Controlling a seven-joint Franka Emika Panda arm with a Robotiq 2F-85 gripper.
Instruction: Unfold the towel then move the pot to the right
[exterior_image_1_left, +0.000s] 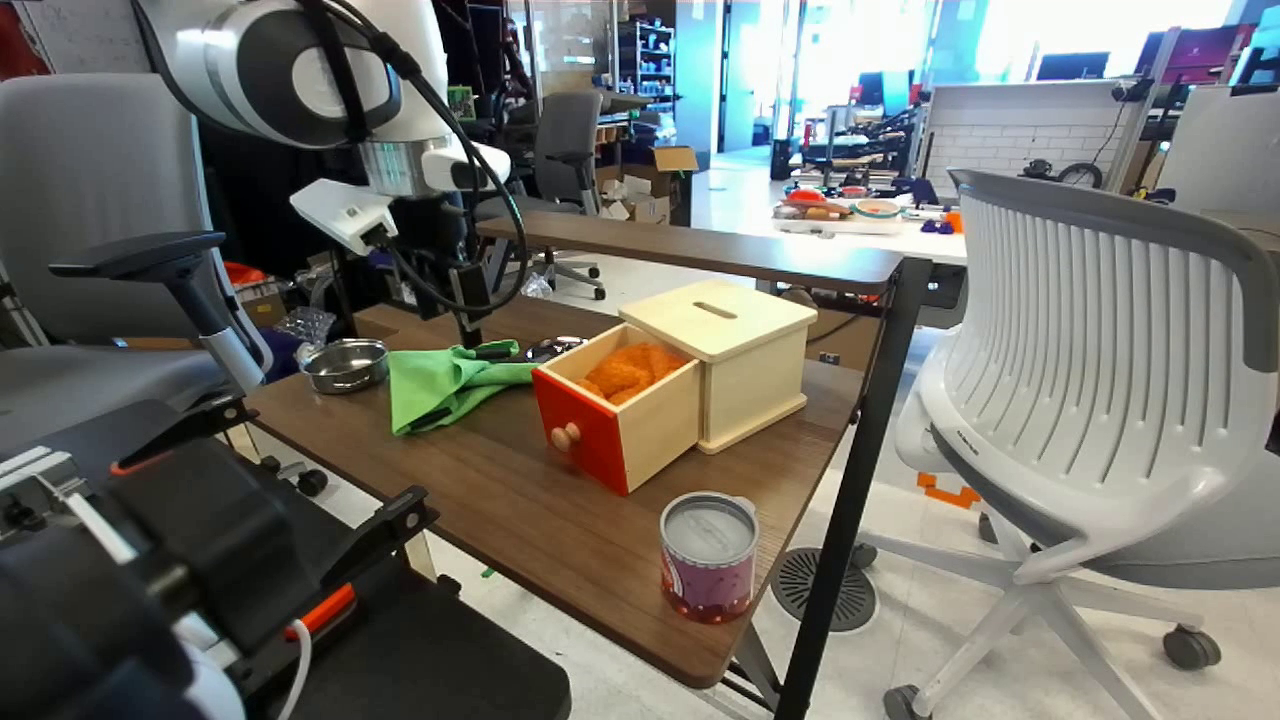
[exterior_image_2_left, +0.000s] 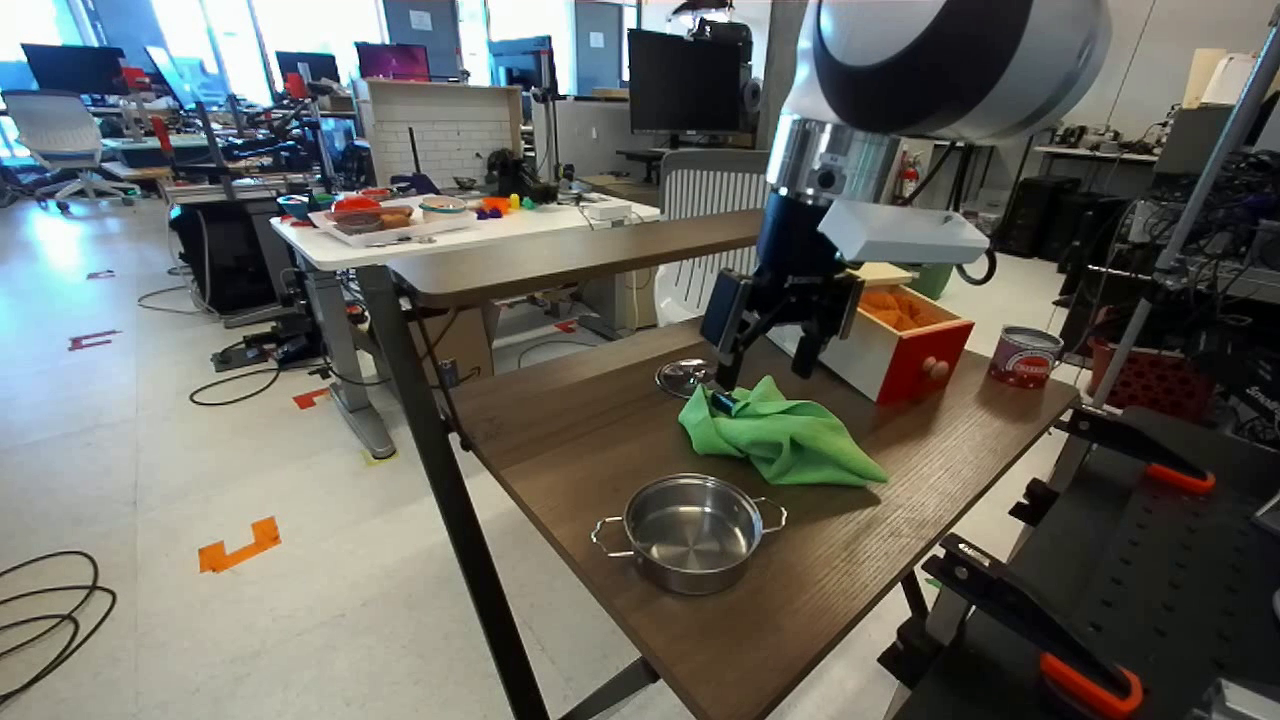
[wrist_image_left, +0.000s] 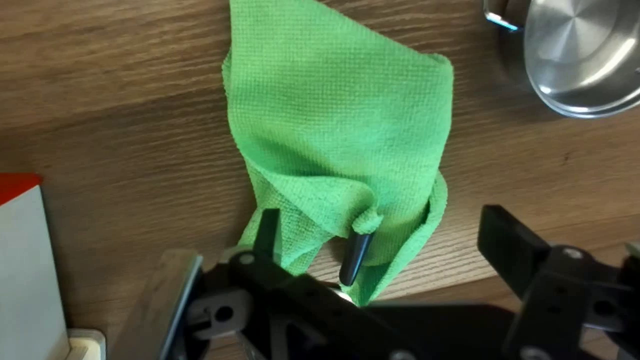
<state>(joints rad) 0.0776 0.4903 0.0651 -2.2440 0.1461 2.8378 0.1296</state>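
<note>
The green towel lies crumpled and partly folded on the brown table, and it shows in both exterior views. A dark rod-like handle sticks out of its folds; the rest of it is covered by the towel. The silver pot stands upright beside the towel, with no lid on it; the wrist view cuts it off at the upper right. My gripper is open and empty above the towel's end with the handle; it also shows in an exterior view.
A shiny lid lies beyond the towel. A wooden box has its red-fronted drawer pulled out, with orange cloth inside. A can stands near the table's corner. A raised shelf runs along one table edge.
</note>
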